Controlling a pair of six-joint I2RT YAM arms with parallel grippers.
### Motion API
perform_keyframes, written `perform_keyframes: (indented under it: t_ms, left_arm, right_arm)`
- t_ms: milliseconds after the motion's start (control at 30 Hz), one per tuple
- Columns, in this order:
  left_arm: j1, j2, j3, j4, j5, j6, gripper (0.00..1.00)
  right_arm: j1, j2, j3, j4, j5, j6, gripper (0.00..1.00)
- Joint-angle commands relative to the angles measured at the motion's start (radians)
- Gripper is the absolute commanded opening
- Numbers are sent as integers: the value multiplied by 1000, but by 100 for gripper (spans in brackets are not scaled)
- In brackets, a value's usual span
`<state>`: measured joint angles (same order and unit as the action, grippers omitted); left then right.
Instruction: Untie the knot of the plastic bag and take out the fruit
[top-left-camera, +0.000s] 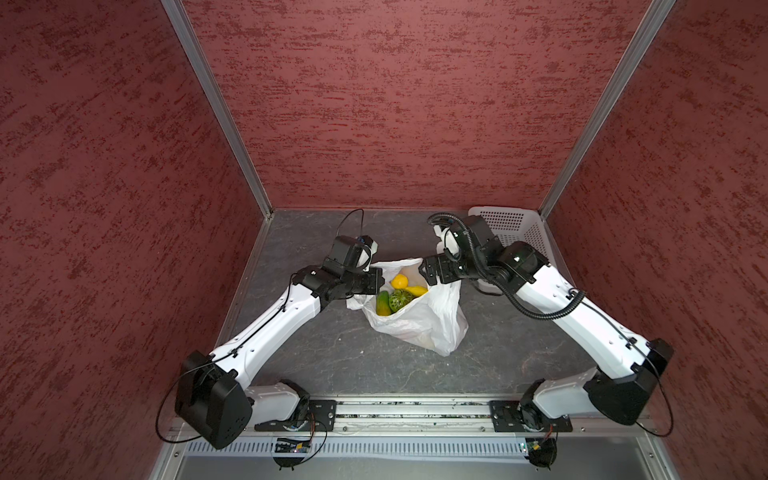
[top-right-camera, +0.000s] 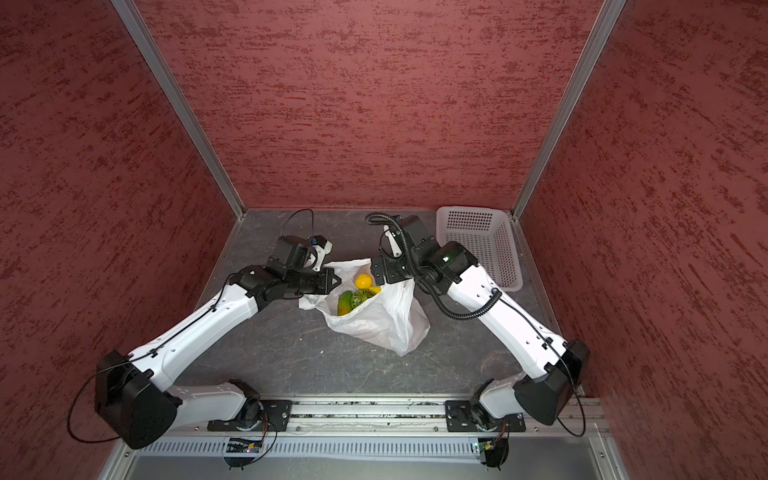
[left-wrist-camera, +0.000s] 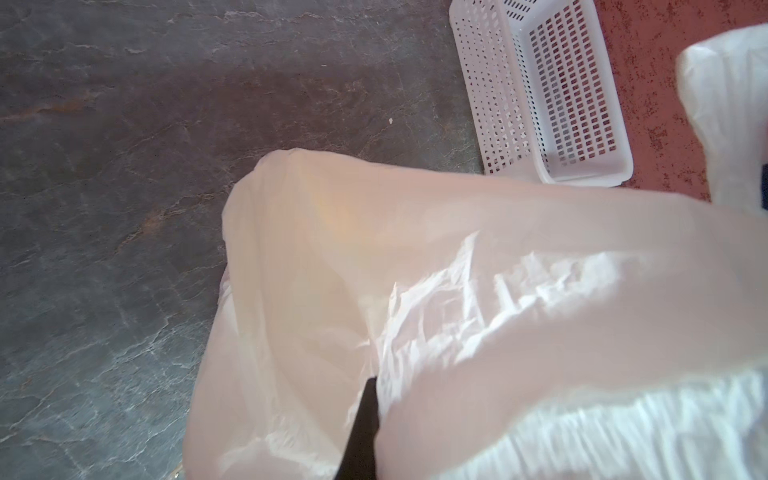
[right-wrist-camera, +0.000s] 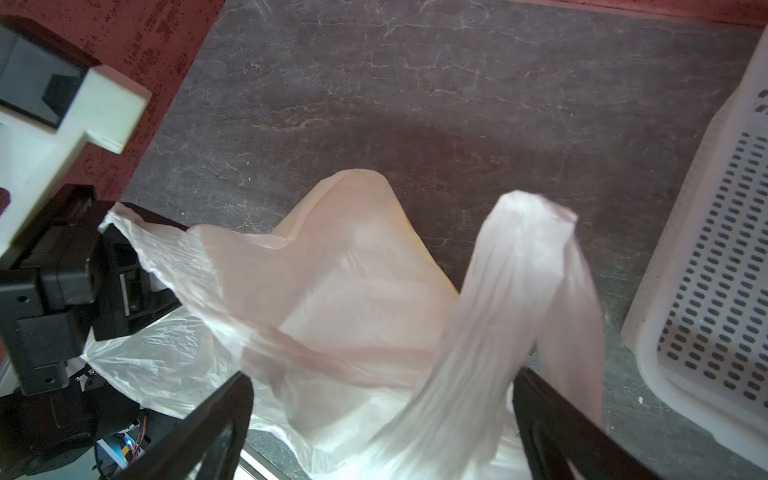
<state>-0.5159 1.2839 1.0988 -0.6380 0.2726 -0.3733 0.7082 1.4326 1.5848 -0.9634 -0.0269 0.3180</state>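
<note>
The plastic bag (top-left-camera: 424, 328) (top-right-camera: 386, 324) lies mid-table with its mouth spread open. The knot is undone. Inside the bag I see fruit: an orange ball (top-left-camera: 400, 281), a yellow banana (top-left-camera: 417, 290), a green oblong (top-left-camera: 382, 303) and a dark green round piece (top-left-camera: 400, 299). My left gripper (top-left-camera: 376, 279) (left-wrist-camera: 370, 382) is shut on the bag's left rim, which wraps over its fingers in the left wrist view. My right gripper (top-left-camera: 430, 274) (right-wrist-camera: 382, 374) stands open at the right rim. A loose handle loop (right-wrist-camera: 528, 257) rises between its jaws.
A white perforated basket (top-left-camera: 511, 226) (top-right-camera: 478, 241) stands at the back right corner, behind the right arm. Red textured walls close the table at the back and on both sides. The arms' base rail runs along the front edge.
</note>
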Motion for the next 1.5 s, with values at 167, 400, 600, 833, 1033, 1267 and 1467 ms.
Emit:
perform_keyframes:
  t_ms: [167, 400, 600, 833, 1033, 1267, 1467]
  left_arm:
    - [1, 1, 77, -93, -22, -37, 0]
    - [11, 2, 90, -98, -18, -44, 0]
    - [11, -20, 66, -89, -13, -55, 0]
    - [10, -123, -66, -50, -83, -131, 0]
    - [-2, -246, -234, -14, -154, -227, 0]
    - [-101, -296, -320, 44, -232, -343, 0]
    - [-157, -264, -276, 93, -296, -397, 0]
  right_arm:
    - [117, -30, 103, 60, -208, 133, 96]
    - [168, -25, -46, 155, -205, 206, 82]
    - [168, 71, -100, 197, -65, 200, 75]
    - [141, 315, -26, 160, 324, 140, 74]
    - [32, 457, 98, 297, 430, -45, 75]
    - [-49, 625, 357, 289, 384, -191, 79]
    - [-49, 621, 445, 70, 138, -212, 82]
